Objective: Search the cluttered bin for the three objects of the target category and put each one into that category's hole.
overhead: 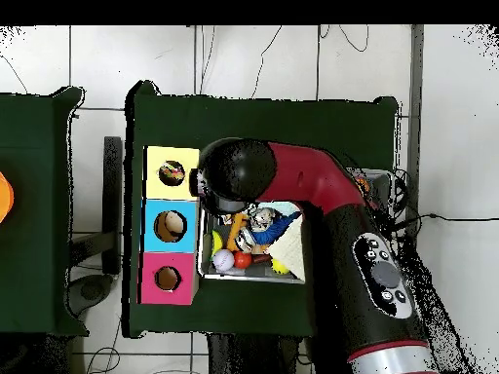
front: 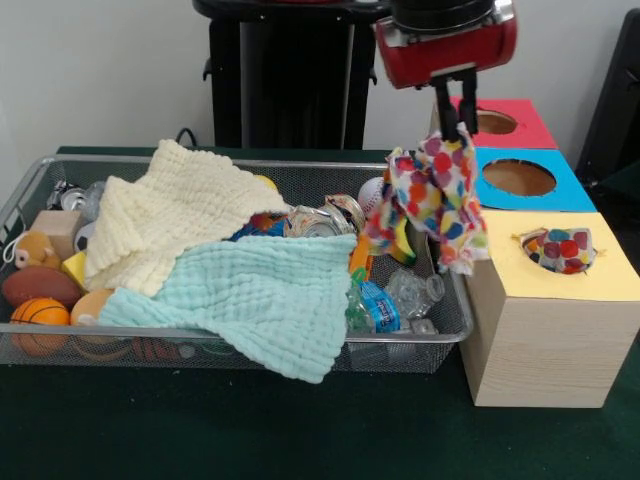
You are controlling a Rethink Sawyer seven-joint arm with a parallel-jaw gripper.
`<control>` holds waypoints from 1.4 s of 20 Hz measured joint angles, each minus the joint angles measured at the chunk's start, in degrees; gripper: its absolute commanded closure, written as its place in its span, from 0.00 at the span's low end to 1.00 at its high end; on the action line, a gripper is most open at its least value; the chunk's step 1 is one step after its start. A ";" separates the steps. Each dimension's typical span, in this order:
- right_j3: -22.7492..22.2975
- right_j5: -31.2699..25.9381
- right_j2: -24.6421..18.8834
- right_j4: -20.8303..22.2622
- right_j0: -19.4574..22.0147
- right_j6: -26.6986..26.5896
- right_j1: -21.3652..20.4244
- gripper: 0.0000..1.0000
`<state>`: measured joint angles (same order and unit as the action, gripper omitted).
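The claw (front: 455, 125) is pinched on the top of a spotted cloth (front: 432, 195), which hangs below it over the bin's (front: 30, 185) end nearest the boxes. The yellow box (front: 555, 300), its hole (front: 558, 248) already stuffed with like cloth, sits just beside and lower. Best to lift until the hem clears the rim; carry it over that hole; lower before letting go, lest the tail drape outside.
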<state>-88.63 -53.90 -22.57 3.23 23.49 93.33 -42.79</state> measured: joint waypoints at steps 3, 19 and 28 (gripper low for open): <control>0.03 -1.69 0.83 -0.88 -1.69 1.84 -0.88 1.00; 4.90 -12.95 6.78 -3.54 -7.30 6.05 -6.25 1.00; 9.36 -12.95 9.33 -4.00 -12.83 11.04 -4.53 1.00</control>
<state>-79.27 -66.85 -13.24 -0.77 10.66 104.38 -47.33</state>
